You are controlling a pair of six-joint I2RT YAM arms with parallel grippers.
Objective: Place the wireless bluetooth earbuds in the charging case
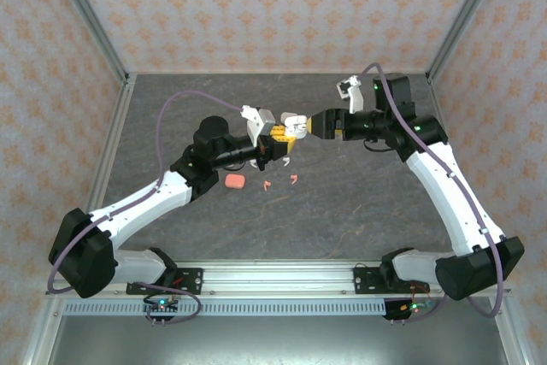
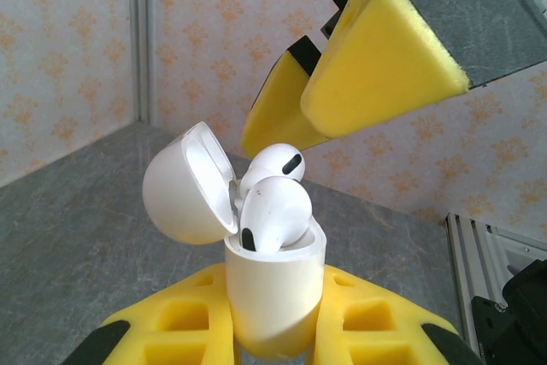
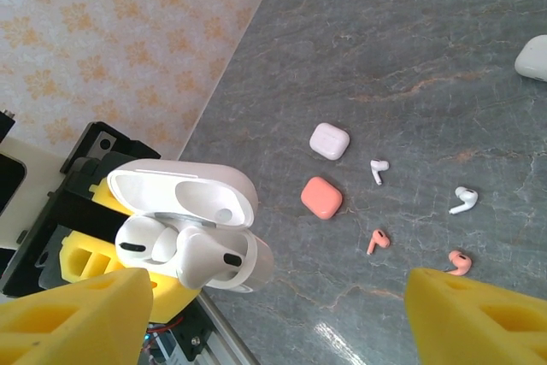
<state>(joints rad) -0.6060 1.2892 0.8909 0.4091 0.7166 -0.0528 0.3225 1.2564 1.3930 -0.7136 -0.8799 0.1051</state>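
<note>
Two arms meet above the middle of the grey table [image 1: 359,211]. The left gripper [image 1: 275,144] is clamped tight on the body of the white charging case [image 2: 273,297] and holds it upright, clear of the surface. The right gripper [image 3: 273,322] stands wide apart with nothing in it, its yellow fingers [image 2: 385,57] just above the case at 1 o'clock in the left wrist view. The lid [image 2: 184,185] is swung open toward 10 o'clock. In the right wrist view, a salmon case [image 3: 321,197] and a small white case [image 3: 329,140] lie on the table at 2 to 3 o'clock of the held case. Two white earbuds [image 2: 275,211] occupy the wells side by side and appear not quite home. To seat them well, press each head straight down along its stem, never sideways, while the left grip resists. Confirm that both heads sit level before tipping the lid over. Each stem points down into the body and each rounded head projects above the rim, so the long axis runs 12 to 6 o'clock, in line with the case. Two salmon earbuds [image 3: 378,241] and two loose white earbuds [image 3: 379,168] lie flat beyond the spare cases, each apart from the others.
</note>
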